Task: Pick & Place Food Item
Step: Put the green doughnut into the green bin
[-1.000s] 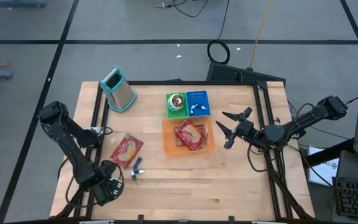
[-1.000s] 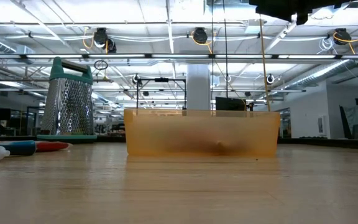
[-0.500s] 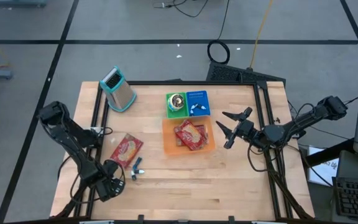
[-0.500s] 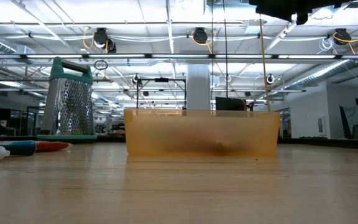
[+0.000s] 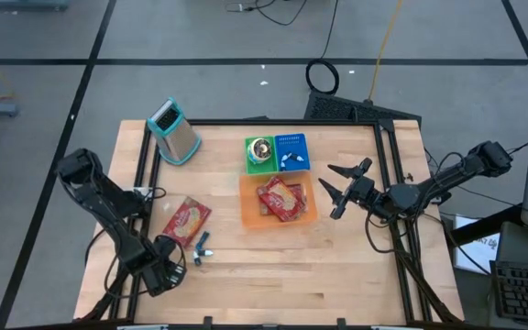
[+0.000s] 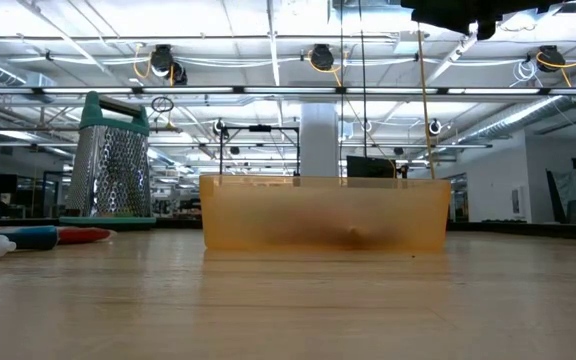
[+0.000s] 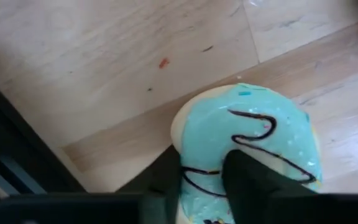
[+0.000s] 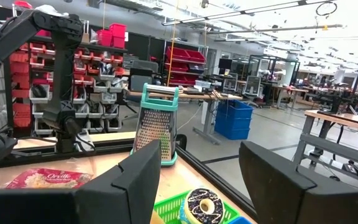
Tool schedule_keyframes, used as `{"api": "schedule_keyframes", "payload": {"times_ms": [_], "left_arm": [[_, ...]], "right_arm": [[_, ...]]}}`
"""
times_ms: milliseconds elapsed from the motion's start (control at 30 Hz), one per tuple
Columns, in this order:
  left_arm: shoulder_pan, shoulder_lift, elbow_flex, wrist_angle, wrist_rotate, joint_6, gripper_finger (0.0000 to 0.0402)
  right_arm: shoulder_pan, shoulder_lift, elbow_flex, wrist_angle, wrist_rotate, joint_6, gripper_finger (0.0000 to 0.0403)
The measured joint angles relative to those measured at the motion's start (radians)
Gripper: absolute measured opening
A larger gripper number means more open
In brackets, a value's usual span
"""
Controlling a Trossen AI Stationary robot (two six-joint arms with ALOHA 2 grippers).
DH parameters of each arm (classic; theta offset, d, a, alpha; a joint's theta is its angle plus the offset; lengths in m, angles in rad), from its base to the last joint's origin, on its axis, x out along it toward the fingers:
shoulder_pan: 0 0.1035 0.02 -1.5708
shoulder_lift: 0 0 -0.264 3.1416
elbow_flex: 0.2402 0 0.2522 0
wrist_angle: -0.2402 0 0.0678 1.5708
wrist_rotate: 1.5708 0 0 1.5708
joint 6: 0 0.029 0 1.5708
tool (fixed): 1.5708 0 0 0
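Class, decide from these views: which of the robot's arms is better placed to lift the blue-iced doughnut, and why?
Left. The left gripper already straddles the blue-iced doughnut near the table's front-left corner. The right gripper hangs open beside the orange bin, far away.

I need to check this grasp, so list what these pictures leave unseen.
- Donut: left wrist view, lower part covered by the left gripper's own fingers; high view, hidden under the arm.
- Orange bin contents: low view, blurred by its cloudy wall.
- Right gripper: low view, cut off by the top edge.
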Motion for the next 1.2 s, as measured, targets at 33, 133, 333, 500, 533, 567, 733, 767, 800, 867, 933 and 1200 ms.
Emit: {"api": "schedule_keyframes", "payload": {"times_ms": [33,133,333,500,533,567,733,767,800,867,933,1200], "left_arm": [[0.002,-0.006,0.000,0.003,-0.002,0.003,0.0089],[0.019,-0.034,0.011,0.010,-0.014,0.020,0.0050],[0.053,-0.124,0.056,0.006,-0.233,0.106,0.0009],[0.115,-0.170,0.100,0.007,-0.548,0.294,0.0029],[0.136,-0.175,0.106,0.007,-0.610,0.350,0.0032],[0.159,-0.177,0.110,0.013,-0.665,0.403,0.0033],[0.306,-0.178,0.113,0.154,-0.901,0.728,0.0036],[0.341,-0.178,0.112,0.199,-0.925,0.810,0.0036],[0.377,-0.178,0.112,0.249,-0.941,0.898,0.0036],[0.461,-0.178,0.113,0.352,-0.958,1.092,0.0036],[0.543,-0.178,0.113,0.461,-0.961,1.278,0.0037],[0.817,-0.128,0.114,0.761,-0.961,1.710,0.0037]], "right_arm": [[0.000,0.000,0.000,0.000,0.000,0.000,0.0208],[0.000,0.000,0.000,0.000,0.000,0.000,0.0208],[0.000,0.000,0.000,0.000,0.000,0.000,0.0208],[0.000,0.000,0.000,0.000,0.000,0.000,0.0208],[0.000,0.000,0.000,0.000,0.000,0.000,0.0208],[0.000,0.000,0.000,0.000,0.000,0.000,0.0208],[0.000,0.000,0.000,0.000,0.000,0.000,0.0208],[0.000,0.000,0.000,0.000,0.000,0.000,0.0208],[0.000,0.000,0.000,0.000,0.000,0.000,0.0208],[0.000,0.000,0.000,0.000,0.000,0.000,0.0208],[0.000,0.000,0.000,0.000,0.000,0.000,0.0208],[0.000,0.000,0.000,0.023,0.001,-0.024,0.0208]]}}
